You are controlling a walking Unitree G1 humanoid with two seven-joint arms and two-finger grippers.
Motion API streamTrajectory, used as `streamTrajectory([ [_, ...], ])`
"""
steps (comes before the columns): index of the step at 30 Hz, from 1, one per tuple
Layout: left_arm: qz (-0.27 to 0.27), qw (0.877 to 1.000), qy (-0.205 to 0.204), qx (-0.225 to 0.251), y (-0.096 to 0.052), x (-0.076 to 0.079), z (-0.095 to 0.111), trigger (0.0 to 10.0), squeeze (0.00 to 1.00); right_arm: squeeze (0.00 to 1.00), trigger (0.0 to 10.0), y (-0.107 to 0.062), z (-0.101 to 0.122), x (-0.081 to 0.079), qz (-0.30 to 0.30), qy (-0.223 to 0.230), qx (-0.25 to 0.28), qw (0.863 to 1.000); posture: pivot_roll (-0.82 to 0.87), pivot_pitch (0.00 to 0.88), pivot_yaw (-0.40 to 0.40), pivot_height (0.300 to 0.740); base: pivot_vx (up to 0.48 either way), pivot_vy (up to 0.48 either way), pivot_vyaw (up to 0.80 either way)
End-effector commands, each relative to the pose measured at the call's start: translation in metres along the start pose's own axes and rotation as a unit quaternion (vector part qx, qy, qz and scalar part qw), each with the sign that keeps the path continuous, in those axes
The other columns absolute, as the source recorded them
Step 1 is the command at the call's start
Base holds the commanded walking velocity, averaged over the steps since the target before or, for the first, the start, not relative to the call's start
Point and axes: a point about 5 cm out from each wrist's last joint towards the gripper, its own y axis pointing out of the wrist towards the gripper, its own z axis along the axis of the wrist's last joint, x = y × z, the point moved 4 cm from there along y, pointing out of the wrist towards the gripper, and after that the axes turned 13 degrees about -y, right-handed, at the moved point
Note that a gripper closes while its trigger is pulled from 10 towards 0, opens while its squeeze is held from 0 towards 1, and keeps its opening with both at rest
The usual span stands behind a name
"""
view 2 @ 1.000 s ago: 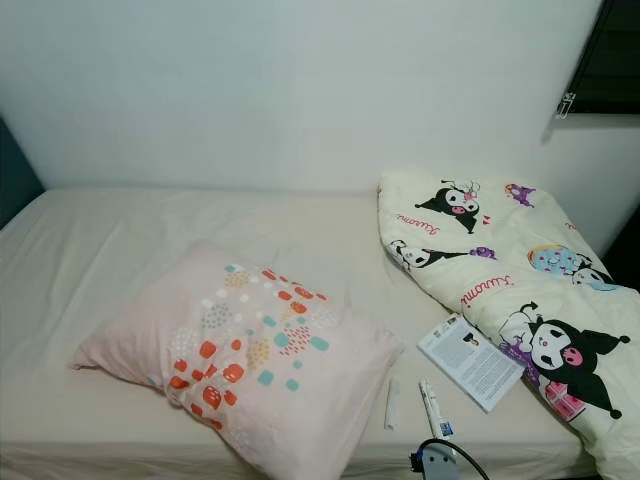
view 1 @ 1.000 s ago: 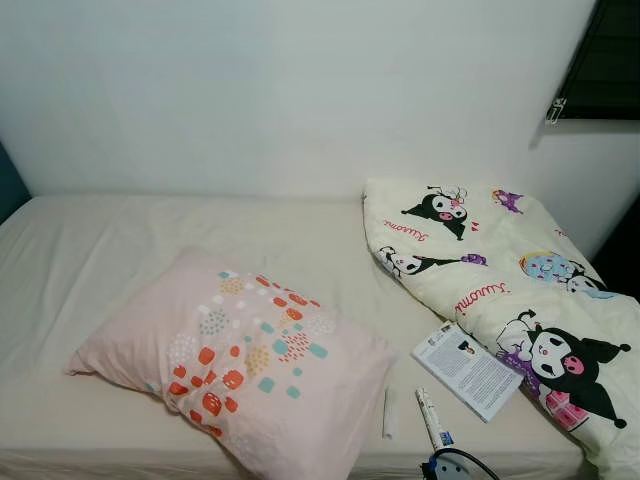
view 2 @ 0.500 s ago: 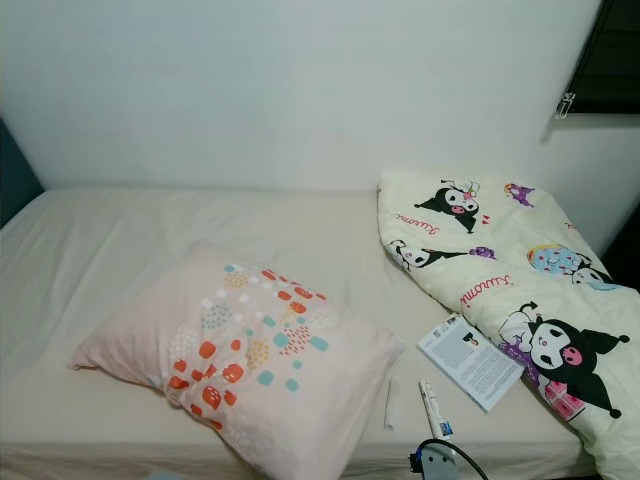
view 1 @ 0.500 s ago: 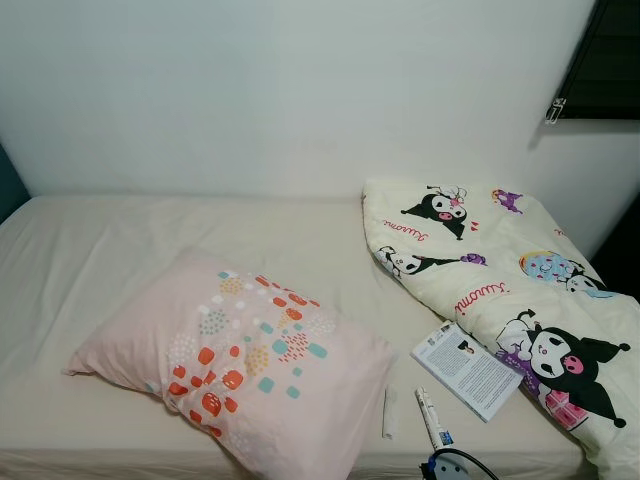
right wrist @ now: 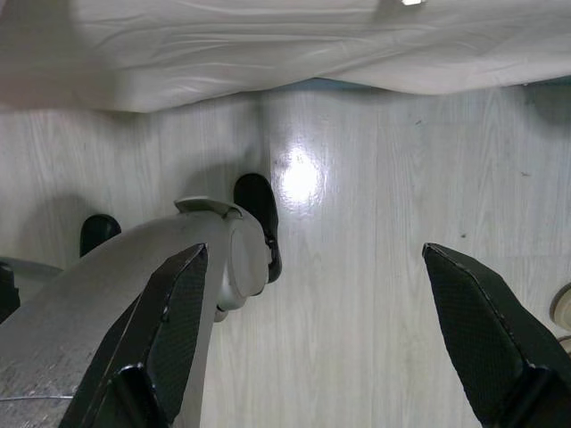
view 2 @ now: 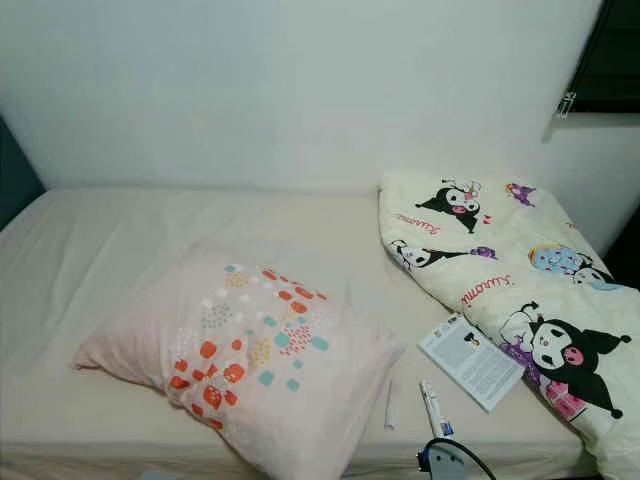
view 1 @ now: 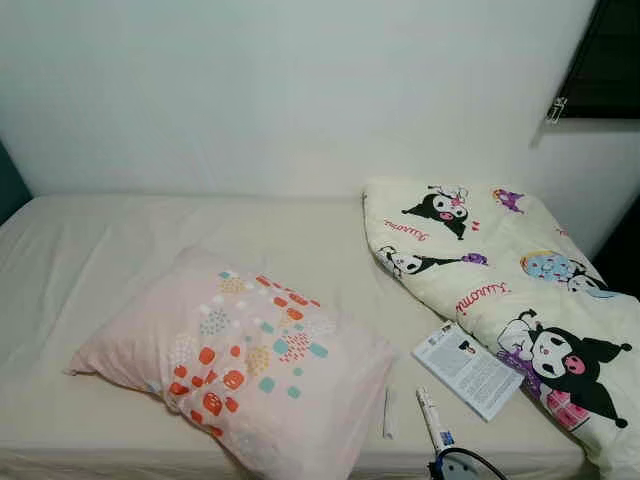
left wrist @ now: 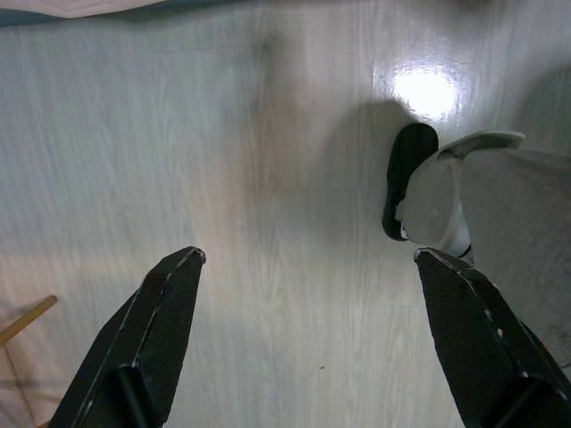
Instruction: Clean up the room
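A pink pillow (view 1: 235,360) with coloured dots lies askew on the bed (view 1: 120,240), near its front edge. A cream cartoon-print duvet (view 1: 500,290) is bunched up on the bed's right side. Next to it lie a booklet (view 1: 467,369), a toothpaste-like tube (view 1: 433,419) and a small white stick (view 1: 388,412). My left gripper (left wrist: 308,294) hangs open over the wooden floor. My right gripper (right wrist: 312,303) also hangs open above the floor, beside the bed's draped sheet (right wrist: 268,45).
A white wall (view 1: 300,90) runs behind the bed and a dark window (view 1: 605,60) sits at the upper right. My own leg and foot (left wrist: 419,196) stand on the pale wood floor (left wrist: 268,178). A dark headboard edge (view 2: 15,185) shows at the far left.
The head camera has stayed practically still. The things on the bed lie where they were.
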Motion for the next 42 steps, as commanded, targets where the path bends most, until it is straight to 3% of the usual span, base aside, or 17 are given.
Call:
streamTrajectory([
  [1, 0.019, 1.0, -0.015, 0.01, 0.001, -0.011, 0.005, 10.0, 0.0, 0.0, 10.0, 0.0, 0.005, 0.005, -0.012, 0.008, 0.009, 1.0, -0.07, 0.0, -0.05, 0.74, 0.0, 0.0, 0.0],
  [6, 0.042, 0.997, -0.051, 0.033, 0.001, -0.021, 0.019, 10.0, 0.0, 0.0, 10.0, 0.0, 0.013, 0.012, -0.027, 0.02, 0.021, 0.999, -0.07, 0.0, -0.052, 0.74, 0.0, 0.0, 0.0],
  [8, 0.082, 0.992, -0.054, 0.078, 0.0, -0.035, 0.048, 10.0, 0.0, 0.0, 10.0, 0.0, 0.034, 0.025, -0.05, 0.045, 0.051, 0.996, -0.07, 0.0, -0.05, 0.74, 0.0, 0.0, 0.0],
  [13, 0.11, 0.985, -0.073, 0.111, -0.003, -0.046, 0.068, 10.0, 0.0, 0.0, 10.0, -0.001, 0.054, 0.035, -0.063, 0.07, 0.081, 0.992, -0.07, 0.0, -0.049, 0.74, 0.0, 0.0, 0.0],
  [15, 0.122, 0.976, -0.102, 0.145, -0.006, -0.052, 0.091, 10.0, 0.0, 0.0, 10.0, -0.004, 0.081, 0.043, -0.068, 0.084, 0.122, 0.987, -0.07, 0.0, -0.049, 0.74, 0.0, 0.0, 0.0],
  [16, 0.122, 0.976, -0.102, 0.145, -0.006, -0.052, 0.091, 10.0, 0.0, 0.0, 10.0, -0.004, 0.081, 0.043, -0.068, 0.084, 0.122, 0.987, -0.07, 0.0, -0.049, 0.74, 0.0, 0.0, 0.0],
  [18, 0.106, 0.966, -0.14, 0.187, -0.011, -0.052, 0.121, 10.0, 0.0, 0.0, 10.0, -0.01, 0.118, 0.05, -0.062, 0.102, 0.178, 0.977, -0.07, 0.0, -0.049, 0.74, 0.0, 0.0, 0.0],
  [23, 0.084, 0.958, -0.165, 0.218, -0.015, -0.049, 0.142, 10.0, 0.0, 0.0, 10.0, -0.015, 0.142, 0.051, -0.053, 0.112, 0.217, 0.968, -0.07, 0.0, -0.051, 0.74, 0.0, 0.0, 0.0],
  [24, 0.063, 0.951, -0.191, 0.237, -0.019, -0.046, 0.156, 10.0, 0.0, 0.0, 10.0, -0.019, 0.156, 0.054, -0.051, 0.114, 0.239, 0.963, -0.07, 0.0, -0.051, 0.74, 0.0, 0.0, 0.0],
  [27, 0.046, 0.944, -0.209, 0.252, -0.022, -0.045, 0.167, 10.0, 0.0, 0.0, 10.0, -0.023, 0.167, 0.058, -0.053, 0.117, 0.255, 0.958, -0.07, 0.0, -0.051, 0.74, 0.0, 0.0, 0.0],
  [29, 0.015, 0.933, -0.229, 0.279, -0.029, -0.042, 0.189, 10.0, 0.0, 0.0, 10.0, -0.03, 0.188, 0.065, -0.056, 0.112, 0.277, 0.953, -0.08, 0.0, -0.051, 0.74, 0.0, 0.0, 0.0],
  [36, -0.032, 0.91, -0.274, 0.31, -0.038, -0.038, 0.213, 10.0, 0.0, 0.0, 10.0, -0.044, 0.218, 0.075, -0.056, 0.113, 0.32, 0.939, -0.08, 0.0, -0.052, 0.715, 0.0, 0.0, 0.0],
  [38, -0.032, 0.91, -0.274, 0.31, -0.038, -0.038, 0.213, 10.0, 0.0, 0.0, 10.0, -0.044, 0.218, 0.075, -0.056, 0.113, 0.32, 0.939, -0.08, 0.0, -0.052, 0.715, 0.0, 0.0, 0.0],
  [39, -0.059, 0.902, -0.283, 0.321, -0.042, -0.032, 0.221, 10.0, 0.0, 0.0, 10.0, -0.051, 0.232, 0.075, -0.053, 0.107, 0.341, 0.932, -0.08, 0.0, -0.052, 0.705, 0.0, 0.0, 0.0],
  [42, -0.082, 0.894, -0.288, 0.332, -0.046, -0.026, 0.23, 10.0, 0.0, 0.0, 10.0, -0.057, 0.246, 0.074, -0.047, 0.102, 0.362, 0.926, -0.08, 0.0, -0.056, 0.69, 0.0, 0.0, 0.0],
])
